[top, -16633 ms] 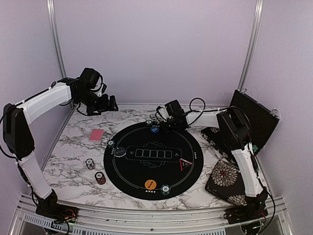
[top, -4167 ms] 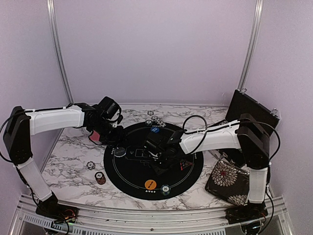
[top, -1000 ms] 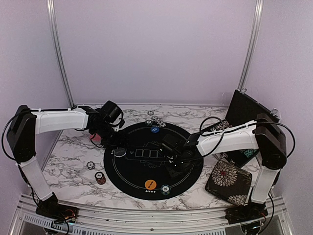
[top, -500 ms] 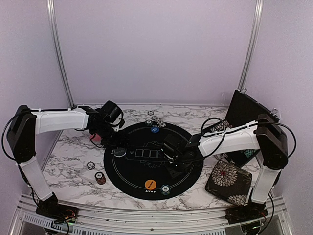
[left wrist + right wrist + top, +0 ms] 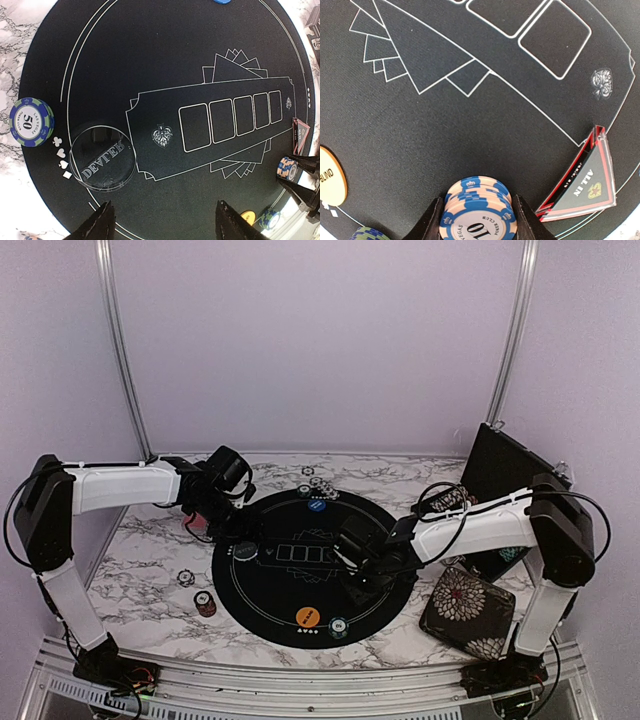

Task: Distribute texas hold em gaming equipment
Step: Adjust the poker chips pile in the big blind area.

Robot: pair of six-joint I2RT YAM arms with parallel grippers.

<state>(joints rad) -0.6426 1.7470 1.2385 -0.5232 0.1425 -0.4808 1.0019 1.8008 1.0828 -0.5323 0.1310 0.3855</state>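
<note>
Top external view: a round black mat [image 5: 262, 590] lies in the middle of the marble table [image 5: 150, 560], and both arms reach in over it. The left arm comes from the far left, the right arm from the right side, past the black case [image 5: 505, 475] and the floral pouch [image 5: 465, 605].

The right gripper [image 5: 477, 201] is over the mat's right half. Its fingers [image 5: 434, 220] are closed on either side of a stack of blue-and-peach chips [image 5: 479, 212] marked 10. I cannot tell whether the stack rests on the mat or is lifted. The red-edged black triangle [image 5: 585, 182], marked ALL IN, lies just beside the stack on its right, close to the mat's rim, and the gap between them is narrow. To the stack's left the orange disc [image 5: 327, 182] sits well apart, with a green-and-blue chip [image 5: 367, 234] near the rim beyond it. Ahead of the fingers the mat is bare felt with only printed outlines.

The left gripper [image 5: 165, 225] hangs over the mat's left part with its fingers [image 5: 102, 222] spread wide and nothing between them. A clear-topped black disc [image 5: 102, 157] reading DEALER lies just ahead of one finger. A green-and-blue 50 chip [image 5: 31, 121] sits near that disc on the mat's edge, just inside the marble. The blue disc [image 5: 316, 506] and some chips [image 5: 318, 483] sit at the far rim.
</note>
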